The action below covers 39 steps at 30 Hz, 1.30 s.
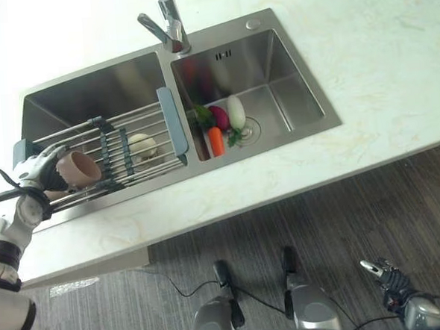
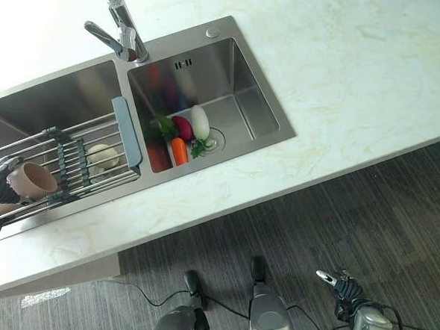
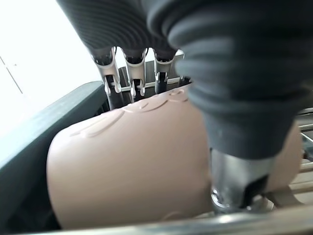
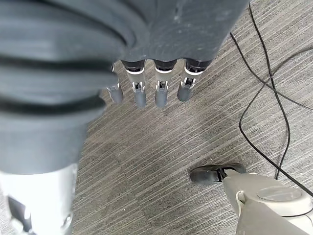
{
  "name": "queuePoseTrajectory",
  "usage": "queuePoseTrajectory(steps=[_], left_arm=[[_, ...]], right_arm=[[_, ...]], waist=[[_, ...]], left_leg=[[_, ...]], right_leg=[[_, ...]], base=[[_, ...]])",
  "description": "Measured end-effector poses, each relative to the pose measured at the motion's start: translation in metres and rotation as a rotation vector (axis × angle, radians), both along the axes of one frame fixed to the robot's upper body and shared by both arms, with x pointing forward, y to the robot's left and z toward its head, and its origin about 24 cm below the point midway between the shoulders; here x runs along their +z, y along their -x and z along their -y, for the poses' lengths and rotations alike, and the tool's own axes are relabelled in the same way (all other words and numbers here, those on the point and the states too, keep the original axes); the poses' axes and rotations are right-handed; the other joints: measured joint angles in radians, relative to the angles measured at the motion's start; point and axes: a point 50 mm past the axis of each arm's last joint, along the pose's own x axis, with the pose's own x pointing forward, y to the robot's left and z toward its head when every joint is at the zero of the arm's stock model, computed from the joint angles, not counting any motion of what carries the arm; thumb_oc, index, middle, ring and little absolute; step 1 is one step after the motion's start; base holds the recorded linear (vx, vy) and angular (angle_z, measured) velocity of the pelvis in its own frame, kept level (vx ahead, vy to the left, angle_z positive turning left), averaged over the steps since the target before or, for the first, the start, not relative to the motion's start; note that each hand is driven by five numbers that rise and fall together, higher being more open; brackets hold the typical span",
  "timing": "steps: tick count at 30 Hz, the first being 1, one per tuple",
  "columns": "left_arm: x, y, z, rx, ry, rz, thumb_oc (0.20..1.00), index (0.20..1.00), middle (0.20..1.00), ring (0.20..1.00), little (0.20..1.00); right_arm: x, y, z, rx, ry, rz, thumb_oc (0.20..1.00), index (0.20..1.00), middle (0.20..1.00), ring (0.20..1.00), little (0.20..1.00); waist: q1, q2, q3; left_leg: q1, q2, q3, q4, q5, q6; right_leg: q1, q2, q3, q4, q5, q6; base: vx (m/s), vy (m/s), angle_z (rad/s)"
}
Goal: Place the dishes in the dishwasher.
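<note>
A pinkish-beige cup [image 1: 78, 168] lies on its side at the left end of a wire rack [image 1: 131, 113] that spans the left basin of the steel sink [image 1: 88, 87]. My left hand [image 1: 35, 173] is open around it. In the left wrist view the fingers [image 3: 132, 73] reach over the cup [image 3: 132, 161] and the thumb [image 3: 239, 186] is beside it. A pale round vegetable [image 1: 142, 145] rests under the rack further right. My right hand [image 1: 383, 273] hangs low over the floor at the lower right, fingers [image 4: 162, 93] relaxed and holding nothing.
The right basin [image 1: 282, 86] holds a carrot [image 1: 216, 140], a white radish [image 1: 236, 111] and a dark red vegetable [image 1: 219, 117]. A tap [image 1: 168, 22] stands behind the divider. Pale stone worktop [image 1: 378, 65] surrounds the sink; its front edge runs above dark striped floor [image 1: 357, 209].
</note>
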Motion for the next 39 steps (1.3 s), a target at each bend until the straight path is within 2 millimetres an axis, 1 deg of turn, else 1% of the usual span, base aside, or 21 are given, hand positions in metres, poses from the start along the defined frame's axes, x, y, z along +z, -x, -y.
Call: queuePoseTrajectory(steps=[5, 7, 8, 11, 13, 18, 21, 28, 30, 31, 32, 33, 34, 35, 39], left_arm=[[0.000, 0.000, -0.004, 0.060, 0.031, 0.002, 1.000, 1.000, 1.000, 1.000, 1.000], [0.003, -0.002, -0.006, 0.086, 0.072, 0.008, 1.000, 1.000, 1.000, 1.000, 1.000], [0.004, -0.002, -0.007, 0.097, 0.080, 0.003, 1.000, 1.000, 1.000, 1.000, 1.000], [0.006, -0.004, -0.008, 0.121, 0.103, -0.028, 1.000, 1.000, 1.000, 1.000, 1.000], [0.008, -0.005, -0.009, 0.142, 0.140, -0.034, 1.000, 1.000, 1.000, 1.000, 1.000], [0.007, -0.004, -0.011, 0.172, 0.181, -0.071, 1.000, 1.000, 1.000, 1.000, 1.000], [0.007, -0.004, -0.012, 0.181, 0.205, -0.079, 1.000, 1.000, 1.000, 1.000, 1.000], [0.006, 0.000, -0.018, 0.242, 0.249, -0.140, 1.000, 1.000, 1.000, 1.000, 1.000], [0.005, 0.000, -0.018, 0.250, 0.254, -0.150, 1.000, 1.000, 1.000, 1.000, 1.000], [0.004, 0.001, -0.019, 0.255, 0.259, -0.160, 1.000, 1.000, 1.000, 1.000, 1.000], [0.003, 0.002, -0.019, 0.260, 0.266, -0.174, 1.000, 1.000, 1.000, 1.000, 1.000], [0.001, 0.003, -0.020, 0.268, 0.276, -0.188, 0.950, 0.950, 0.950, 0.950, 0.950], [0.001, 0.004, -0.020, 0.269, 0.280, -0.193, 0.297, 0.297, 0.297, 0.297, 0.297], [0.000, 0.004, -0.021, 0.270, 0.284, -0.200, 0.200, 0.200, 0.200, 0.200, 0.200], [0.000, 0.004, -0.021, 0.274, 0.281, -0.204, 0.200, 0.200, 0.200, 0.200, 0.200]], right_arm=[[0.003, -0.007, -0.003, 0.024, -0.007, 0.030, 1.000, 1.000, 1.000, 1.000, 1.000], [0.005, -0.010, -0.002, 0.026, -0.006, 0.039, 1.000, 1.000, 1.000, 1.000, 1.000], [0.005, -0.012, -0.002, 0.028, -0.004, 0.047, 1.000, 1.000, 1.000, 1.000, 1.000], [0.008, -0.016, -0.003, 0.032, -0.002, 0.067, 1.000, 1.000, 1.000, 1.000, 1.000], [0.010, -0.020, -0.004, 0.028, -0.015, 0.094, 1.000, 1.000, 1.000, 1.000, 1.000], [0.011, -0.021, -0.003, 0.017, -0.022, 0.102, 1.000, 1.000, 1.000, 1.000, 1.000], [0.011, -0.021, -0.002, 0.017, -0.019, 0.101, 1.000, 1.000, 1.000, 1.000, 1.000], [0.019, -0.021, 0.013, 0.019, 0.026, 0.099, 1.000, 1.000, 1.000, 1.000, 1.000], [0.020, -0.021, 0.014, 0.020, 0.028, 0.100, 1.000, 1.000, 1.000, 1.000, 1.000], [0.020, -0.021, 0.014, 0.022, 0.025, 0.100, 1.000, 1.000, 1.000, 1.000, 1.000], [0.020, -0.020, 0.014, 0.024, 0.024, 0.099, 1.000, 1.000, 1.000, 1.000, 1.000], [0.020, -0.021, 0.014, 0.026, 0.025, 0.102, 1.000, 1.000, 1.000, 1.000, 1.000], [0.021, -0.021, 0.015, 0.026, 0.027, 0.103, 1.000, 1.000, 1.000, 1.000, 1.000], [0.021, -0.021, 0.015, 0.027, 0.028, 0.104, 1.000, 1.000, 1.000, 1.000, 1.000], [0.023, -0.023, 0.017, 0.029, 0.033, 0.106, 1.000, 1.000, 1.000, 1.000, 1.000]], waist=[[-0.003, -0.003, 0.002], [-0.003, -0.007, 0.005], [-0.004, -0.007, 0.006], [-0.005, -0.006, 0.008], [-0.007, -0.001, 0.020], [-0.012, 0.014, 0.027], [-0.012, 0.015, 0.027], [-0.030, 0.019, 0.026], [-0.032, 0.021, 0.027], [-0.033, 0.023, 0.026], [-0.033, 0.024, 0.025], [-0.037, 0.026, 0.025], [-0.037, 0.029, 0.025], [-0.037, 0.032, 0.024], [-0.038, 0.035, 0.025]], left_leg=[[-0.024, 0.000, 0.000, 0.000, 0.000, 0.000], [-0.024, 0.001, 0.000, 0.000, -0.001, -0.002], [-0.025, 0.001, 0.000, 0.000, -0.004, -0.006], [-0.025, 0.001, 0.001, -0.001, -0.004, -0.006], [-0.026, 0.000, 0.002, -0.001, -0.004, -0.006], [-0.024, 0.000, 0.002, 0.000, -0.002, -0.004], [-0.023, 0.000, 0.002, 0.000, -0.001, -0.002], [-0.021, 0.000, 0.002, -0.002, -0.001, -0.002], [-0.020, 0.000, 0.002, -0.006, -0.001, -0.002], [-0.017, 0.000, 0.001, -0.006, -0.010, -0.014], [-0.013, 0.000, 0.000, -0.006, -0.015, -0.021], [-0.011, 0.000, 0.000, -0.006, -0.015, -0.020], [-0.012, 0.000, 0.001, -0.006, -0.014, -0.019], [-0.012, 0.001, 0.001, -0.006, -0.012, -0.016], [-0.013, 0.001, 0.003, 0.000, -0.009, -0.013]], right_leg=[[-0.025, 0.000, 0.001, 0.000, 0.006, 0.000], [-0.026, 0.001, 0.001, 0.000, 0.005, 0.001], [-0.026, 0.000, 0.001, 0.000, 0.001, 0.006], [-0.026, 0.000, 0.001, 0.000, 0.000, 0.008], [-0.026, -0.001, 0.000, -0.001, -0.001, 0.009], [-0.024, 0.000, 0.000, 0.000, 0.002, 0.005], [-0.023, -0.001, 0.000, 0.000, 0.002, 0.005], [-0.022, -0.001, 0.001, 0.000, 0.002, 0.005], [-0.022, -0.001, 0.001, 0.000, 0.002, 0.005], [-0.020, -0.001, 0.003, -0.004, -0.006, 0.014], [-0.017, 0.000, 0.004, -0.006, -0.006, 0.015], [-0.016, 0.000, 0.004, -0.005, -0.006, 0.015], [-0.018, 0.000, 0.005, -0.004, -0.003, 0.011], [-0.018, 0.001, 0.005, 0.000, 0.000, 0.007], [-0.020, 0.001, 0.007, 0.000, 0.003, 0.003]], base=[[-0.03, 0.022, -0.01], [0.00, 0.000, 0.00], [0.00, 0.000, 0.00], [0.00, 0.000, 0.00], [0.00, 0.000, 0.00], [0.00, 0.000, 0.00], [0.00, 0.000, 0.00], [0.00, 0.000, 0.00], [0.07, 0.030, -0.01], [0.07, 0.030, -0.03], [0.00, 0.013, -0.04], [0.00, 0.015, -0.03], [-0.08, 0.001, -0.02], [-0.08, -0.004, -0.02], [-0.02, -0.004, -0.02]])
